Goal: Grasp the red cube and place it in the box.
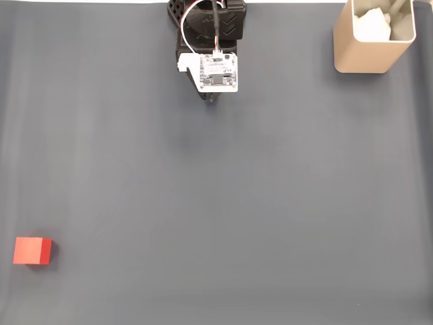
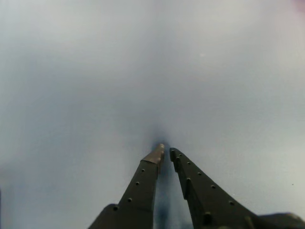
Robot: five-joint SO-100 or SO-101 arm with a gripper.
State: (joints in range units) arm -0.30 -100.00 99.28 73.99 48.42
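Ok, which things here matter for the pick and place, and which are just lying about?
For the job:
- red cube, lower left of the fixed view
- box, upper right
- gripper, fingertips nearly together, holding nothing

Just there:
- white crumpled stuff inside the box
- grey mat

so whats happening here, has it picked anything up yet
Not yet. The arm sits at the top edge of the grey mat in the fixed view, its gripper nearly shut on nothing, tips close above the mat. The red cube lies untouched at the lower left, far from it. The box stands at the top right with something white inside.
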